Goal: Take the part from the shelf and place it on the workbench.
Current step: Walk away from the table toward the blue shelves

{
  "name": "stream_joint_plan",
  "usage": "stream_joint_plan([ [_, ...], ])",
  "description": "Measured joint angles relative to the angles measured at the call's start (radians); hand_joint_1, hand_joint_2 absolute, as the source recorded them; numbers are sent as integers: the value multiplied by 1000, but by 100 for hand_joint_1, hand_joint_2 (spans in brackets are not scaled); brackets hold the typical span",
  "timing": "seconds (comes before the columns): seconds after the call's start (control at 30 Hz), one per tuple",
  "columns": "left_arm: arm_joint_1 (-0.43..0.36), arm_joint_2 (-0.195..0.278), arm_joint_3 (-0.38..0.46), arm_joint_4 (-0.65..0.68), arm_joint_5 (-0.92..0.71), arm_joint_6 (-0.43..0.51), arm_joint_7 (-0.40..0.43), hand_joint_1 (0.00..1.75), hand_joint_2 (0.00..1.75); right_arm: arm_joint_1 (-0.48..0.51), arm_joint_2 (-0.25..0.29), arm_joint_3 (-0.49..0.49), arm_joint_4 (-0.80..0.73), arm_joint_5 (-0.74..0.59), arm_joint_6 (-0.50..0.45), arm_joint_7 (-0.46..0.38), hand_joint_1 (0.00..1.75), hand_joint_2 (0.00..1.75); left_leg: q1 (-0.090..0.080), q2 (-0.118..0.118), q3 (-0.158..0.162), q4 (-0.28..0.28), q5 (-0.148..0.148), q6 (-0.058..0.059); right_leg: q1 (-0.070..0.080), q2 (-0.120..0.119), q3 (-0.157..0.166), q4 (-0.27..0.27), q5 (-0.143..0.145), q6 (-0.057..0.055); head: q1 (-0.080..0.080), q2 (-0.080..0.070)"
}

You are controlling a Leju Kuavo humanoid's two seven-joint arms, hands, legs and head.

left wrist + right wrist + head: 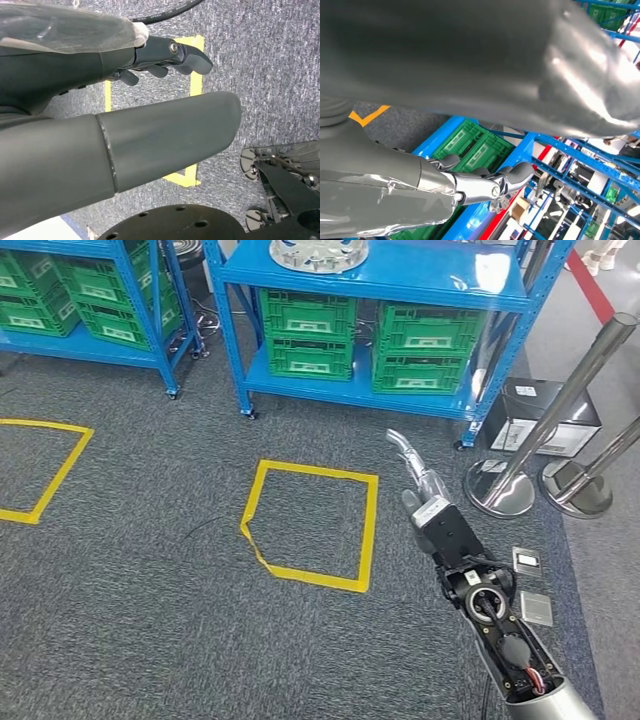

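Two blue shelf units stand at the far edge of a grey carpet, and on the upper board of the nearer one lies the part, a round silvery metal piece cut off by the top of the head view. Green crates sit side by side on the board below it, with more green crates on the other unit to the left. The right hand reaches forward over the carpet, well short of the shelf and far below the part; its fingers are stretched out nearly straight, apart from the thick grey thumb, and it holds nothing. The left hand hangs over the carpet, its dark fingers extended and apart from the thumb, with nothing between them. On the floor between robot and shelf a square of yellow tape is marked out, and part of a second yellow outline shows at the left. To the right of the arm stand two chrome post bases, a dark box behind them, and two small flat plates lie on the carpet.
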Motion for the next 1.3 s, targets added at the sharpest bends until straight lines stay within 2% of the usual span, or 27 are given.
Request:
stream_joint_plan([
  [0.07,0,0,0,0,0,0,0,0,0,0,0,0,-4,0,0,0,0,0,6,0,15,-25,5,13,1,-3,2,0,-4,9,-4,0],
  [0.1,1,0,0,0,0,1,0,0,0,0,0,0,-6,0,0,-1,0,0,9,1,27,-41,9,17,2,-2,-7,23,-17,9,-4,0],
  [0.13,1,-1,0,0,-1,1,0,0,0,0,0,0,-8,0,0,-2,0,0,13,3,39,-56,13,20,2,-2,-29,71,-40,9,-1,0],
  [0.2,1,-2,0,0,-1,0,-1,0,0,3,0,-1,-8,0,0,-2,0,0,13,4,52,-64,10,21,0,2,-105,217,-101,8,6,0],
  [0.23,1,-3,0,0,-1,0,-1,0,0,6,0,-2,-8,0,0,-1,0,0,14,4,56,-64,7,18,-1,2,-142,278,-118,9,8,0],
  [0.27,1,-2,0,0,-1,1,-1,0,0,9,0,-2,-8,0,0,-1,0,0,15,2,61,-63,3,15,-4,2,-162,303,-115,11,10,0],
  [0.3,2,-2,0,0,-1,1,-1,0,0,10,0,-2,-7,0,0,0,0,0,18,1,67,-61,-3,9,-7,2,-162,288,-90,14,10,0],
  [0.37,4,-2,0,0,-1,1,-1,0,0,12,0,-2,-7,0,0,0,0,0,25,-2,81,-52,-19,-6,-16,1,-109,157,-5,23,11,0],
  [0.43,3,1,0,0,-1,1,-1,0,0,13,0,-2,-7,0,0,0,0,0,27,-6,88,-39,-38,-25,-17,8,-59,51,35,21,13,0],
  [0.47,2,2,0,0,-1,1,-1,0,0,14,0,-2,-6,0,0,0,0,0,27,-7,90,-36,-43,-33,-15,11,-50,35,33,14,10,0],
  [0.53,0,0,0,0,-1,1,-1,0,0,16,0,-2,-7,0,0,0,0,0,32,-9,103,-45,-48,-45,-7,15,-40,32,22,-8,0,0],
  [0.6,-2,-2,0,0,-1,0,-1,0,0,14,0,-2,-8,0,0,-1,0,0,39,-4,107,-28,-62,-52,-3,15,-20,20,18,-26,-9,0],
  [0.63,-3,-3,0,0,-1,0,-1,0,0,14,0,-3,-9,0,0,-1,0,0,40,-1,86,17,-81,-54,-3,14,-12,15,16,-34,-14,0],
  [0.67,-4,-3,0,0,-1,0,-1,0,0,14,0,-3,-10,0,0,-1,0,0,39,2,46,90,-108,-54,-3,12,-8,13,13,-40,-18,0],
  [0.73,-3,-2,0,0,-1,-1,-1,0,0,16,0,-2,-9,0,0,-1,0,0,37,3,-56,249,-157,-54,-1,11,-3,12,6,-47,-24,0],
  [0.77,0,-2,0,0,-1,-1,-1,0,0,17,0,-2,-9,0,0,-1,0,0,36,3,-92,292,-158,-53,0,12,0,12,1,-47,-25,0],
  [0.8,2,-2,0,0,-1,-1,-1,0,0,18,0,-1,-9,0,1,-1,0,0,36,3,-106,291,-136,-52,-1,13,6,12,-4,-45,-25,0],
  [0.83,4,-1,0,0,-1,-1,-1,0,0,19,0,-1,-9,0,1,-1,0,0,36,3,-97,245,-95,-49,-2,14,15,12,-11,-42,-25,0],
  [0.9,5,0,0,0,-1,-1,-1,0,0,18,0,-1,-9,0,1,-1,0,0,33,5,-43,95,-9,-44,-2,15,31,12,-27,-31,-28,0],
  [0.93,4,0,0,0,-1,-1,-1,0,0,18,0,-1,-9,0,1,-1,0,0,31,5,-20,39,13,-40,-1,15,35,12,-36,-23,-29,0],
  [0.97,3,0,0,0,-1,-1,-1,0,0,17,0,-2,-9,0,1,-1,0,0,27,5,-8,9,17,-36,0,15,38,9,-43,-16,-29,0],
  [1.07,3,-1,0,0,-1,-1,-2,0,0,16,0,-2,-10,0,1,-1,0,0,23,1,6,-2,-3,-14,-3,14,57,9,-46,4,-21,0],
  [1.1,4,-1,0,0,-1,-1,-2,0,0,16,0,-2,-10,0,1,-2,0,0,22,0,15,-5,-7,-6,-5,12,53,31,-50,8,-18,0],
  [1.17,5,-1,0,0,-1,-1,-3,0,0,14,0,-3,-10,0,0,-2,0,0,19,-1,37,-10,-18,8,-7,8,-5,134,-75,10,-7,0],
  [1.23,5,0,0,0,-1,-1,-4,0,0,15,0,-4,-10,0,0,-1,0,0,12,-2,56,-11,-35,16,-2,8,-102,275,-122,8,4,0],
  [1.27,5,0,0,0,-1,-1,-4,0,0,17,0,-4,-9,0,0,-1,0,0,8,-3,68,-11,-45,18,1,8,-142,316,-142,7,8,0],
  [1.3,6,0,0,0,-1,-1,-4,0,0,18,0,-4,-9,0,0,-1,0,0,4,-4,82,-11,-57,20,4,8,-167,323,-149,3,11,0],
])
